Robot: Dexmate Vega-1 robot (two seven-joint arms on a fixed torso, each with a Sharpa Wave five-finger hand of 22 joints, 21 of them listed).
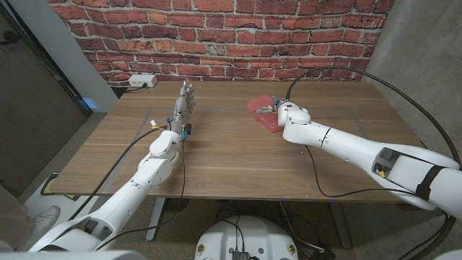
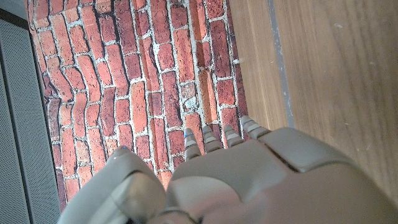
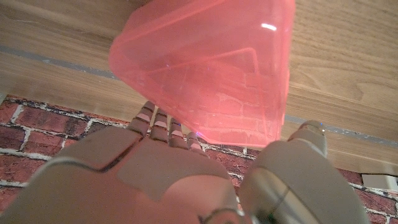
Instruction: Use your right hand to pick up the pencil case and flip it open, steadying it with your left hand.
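Observation:
The pencil case (image 1: 260, 110) is a pink see-through plastic box at the table's (image 1: 216, 155) far middle-right. My right hand (image 1: 283, 113) is at it. In the right wrist view the pencil case (image 3: 208, 68) sits tilted between my right hand's fingers (image 3: 155, 124) and thumb (image 3: 306, 135), which are spread open around it. My left hand (image 1: 185, 99) is held above the table well to the left of the case, with its fingers straight and nothing in it. In the left wrist view my left hand (image 2: 236, 180) has its fingers (image 2: 214, 138) stretched towards the brick wall.
A brick wall (image 1: 238, 36) runs along the table's far edge. A white power strip (image 1: 141, 81) lies at its foot on the far left. A black cable (image 1: 317, 76) loops over the table's right part. Thin tape lines (image 1: 361, 112) mark the wood.

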